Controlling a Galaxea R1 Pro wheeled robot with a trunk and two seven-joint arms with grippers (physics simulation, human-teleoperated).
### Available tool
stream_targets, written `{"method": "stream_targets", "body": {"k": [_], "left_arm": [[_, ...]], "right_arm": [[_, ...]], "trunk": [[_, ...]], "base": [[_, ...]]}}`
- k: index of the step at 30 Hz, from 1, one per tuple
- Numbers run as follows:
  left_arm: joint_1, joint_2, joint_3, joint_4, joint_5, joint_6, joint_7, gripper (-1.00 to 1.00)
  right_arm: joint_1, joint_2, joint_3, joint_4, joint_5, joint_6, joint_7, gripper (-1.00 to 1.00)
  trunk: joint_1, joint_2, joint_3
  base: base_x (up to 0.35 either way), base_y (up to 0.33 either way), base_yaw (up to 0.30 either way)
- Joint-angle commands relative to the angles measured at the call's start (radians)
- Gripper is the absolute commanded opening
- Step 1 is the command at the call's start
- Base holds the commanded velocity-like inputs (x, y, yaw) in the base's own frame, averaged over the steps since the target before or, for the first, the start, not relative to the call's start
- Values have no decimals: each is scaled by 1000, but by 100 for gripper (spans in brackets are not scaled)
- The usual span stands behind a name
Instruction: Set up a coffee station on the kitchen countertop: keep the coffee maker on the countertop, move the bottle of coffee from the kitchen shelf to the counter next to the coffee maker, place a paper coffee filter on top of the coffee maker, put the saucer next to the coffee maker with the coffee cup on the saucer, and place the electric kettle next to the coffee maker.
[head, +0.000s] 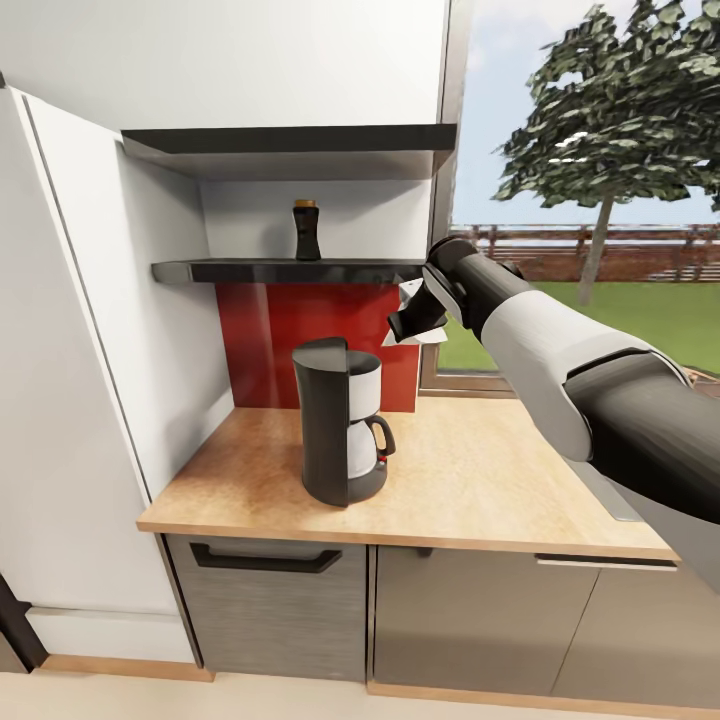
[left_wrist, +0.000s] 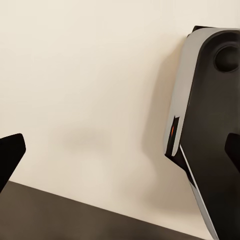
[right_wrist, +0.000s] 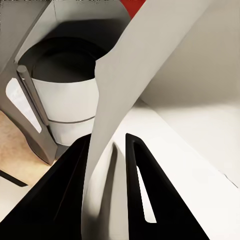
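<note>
Nearest the head camera, the right arm's grey and white forearm reaches in from the right, and its black right gripper (head: 415, 322) hangs above and to the right of the black coffee maker with the clear glass carafe (head: 342, 420). Going left to right: the wooden countertop (head: 480, 470) carries the coffee maker alone; the dark brown bottle of coffee (head: 306, 230) stands on the black kitchen shelf (head: 250, 270), not yet moved. The right wrist view shows the fingers (right_wrist: 137, 190) pinched on a white paper coffee filter (right_wrist: 130, 75), above the maker's open top; placement is judged imminent, not done. Carafe contents cannot be told. Left gripper (left_wrist: 120, 155): fingertips wide apart, holding nothing. Saucer, cup and kettle remain outstanding.
</note>
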Motion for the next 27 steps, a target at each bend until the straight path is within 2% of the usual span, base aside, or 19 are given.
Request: {"method": "stream_targets", "body": {"k": [1,10,22,27], "left_arm": [[1,0,0,-1,9,-2,0,100],[1,0,0,-1,8,-2,0,100],[1,1,0,0,8,-2,-1,100],[1,0,0,0,9,-2,-1,100]], "right_arm": [[0,0,2,-1,5,3,7,-100],[0,0,2,0,5,3,7,-100],[0,0,1,0,43,3,7,-100],[0,0,14,8,56,3,6,-100]], "trunk": [[0,0,0],[0,0,3],[0,0,12],[0,0,13]], "base": [[0,0,0],[0,0,95],[0,0,228],[0,0,48]]}}
